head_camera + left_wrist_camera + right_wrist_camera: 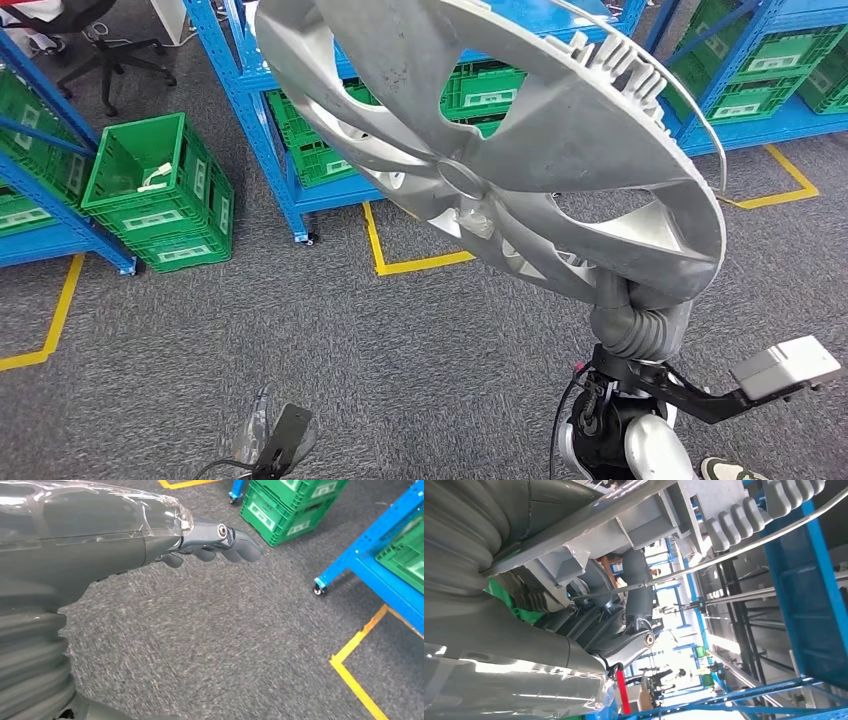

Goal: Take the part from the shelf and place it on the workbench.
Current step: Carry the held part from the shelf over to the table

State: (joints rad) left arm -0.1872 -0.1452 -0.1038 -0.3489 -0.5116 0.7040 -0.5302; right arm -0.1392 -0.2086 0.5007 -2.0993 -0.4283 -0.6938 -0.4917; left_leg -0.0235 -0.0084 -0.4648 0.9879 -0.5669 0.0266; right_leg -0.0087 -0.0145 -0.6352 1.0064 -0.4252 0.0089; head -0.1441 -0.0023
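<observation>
The part is a large silver wheel cover [500,150], held up tilted close in front of the head camera. My right hand [637,322] grips it from below at its lower rim, with only the grey ribbed wrist cover showing under the part. In the right wrist view the dark fingers [636,605] wrap over the wheel cover's edge [649,525] and its wire ring. My left hand [276,442] hangs low by my side above the carpet. In the left wrist view, the left hand's fingers [220,542] reach forward, slightly bent, with nothing in them.
Blue racks [262,120] stand ahead on castors, loaded with green crates [320,160]. A stack of green crates [160,190] sits on the grey carpet at the left. Yellow tape [400,262] marks the floor. An office chair [95,40] stands at the far left.
</observation>
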